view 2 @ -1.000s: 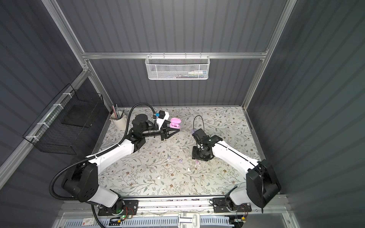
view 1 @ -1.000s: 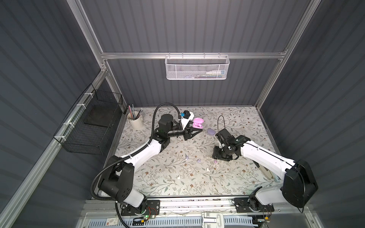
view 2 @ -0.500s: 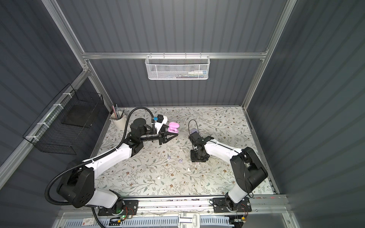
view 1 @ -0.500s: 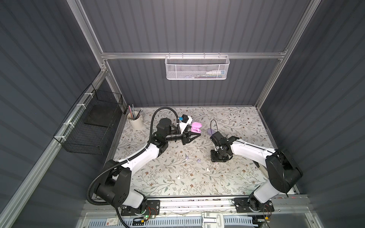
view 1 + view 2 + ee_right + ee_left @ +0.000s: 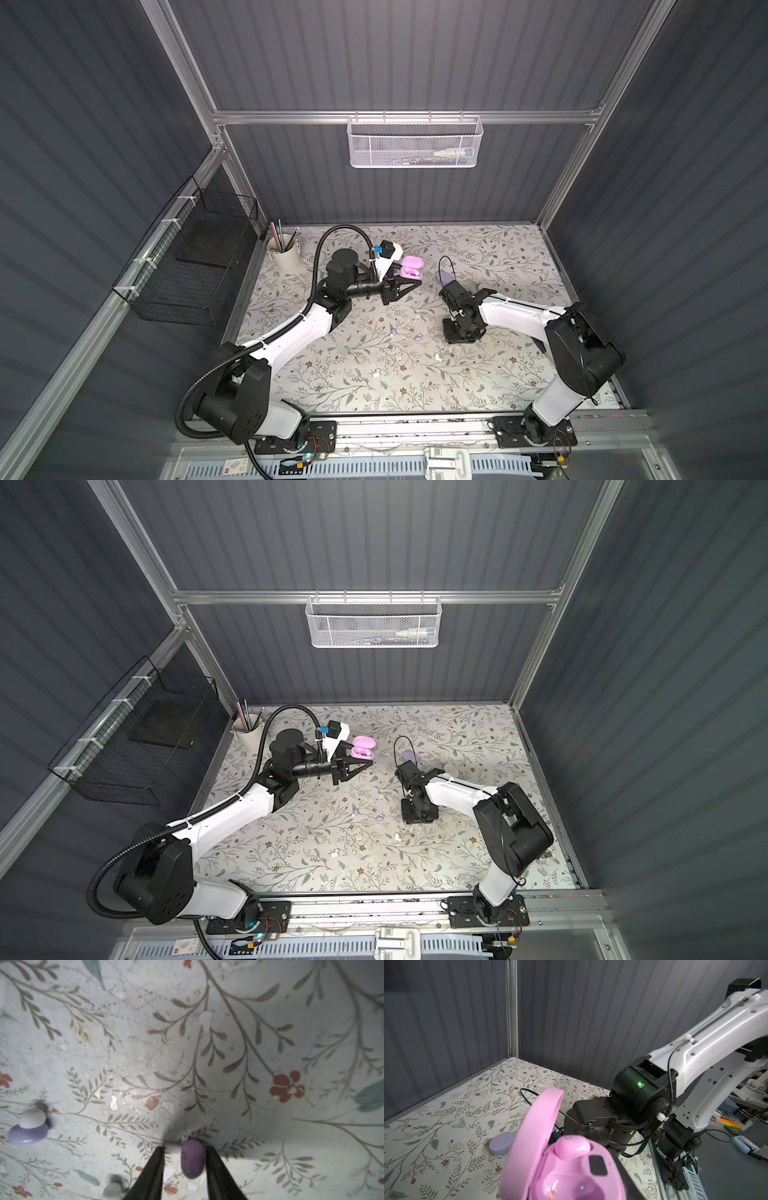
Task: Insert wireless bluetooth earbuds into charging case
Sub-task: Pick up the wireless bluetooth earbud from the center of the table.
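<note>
Pink glossy plastic charging case [image 5: 560, 1167], lid up, one pink rounded earbud [image 5: 572, 1146] seated inside; left gripper [image 5: 409, 283] clamped on it, raised off the floral-printed table covering [image 5: 478, 249]. Right gripper [image 5: 185, 1148] points straight down, jaws partway apart, straddling small purple oval earbud [image 5: 192, 1160] lying on the covering; one finger at its side, gap at the other, not gripped. Lavender earbud with white tip [image 5: 28, 1130] lies nearby. Closed lavender oval case [image 5: 501, 1142] sits toward the back wall [image 5: 415, 199].
</note>
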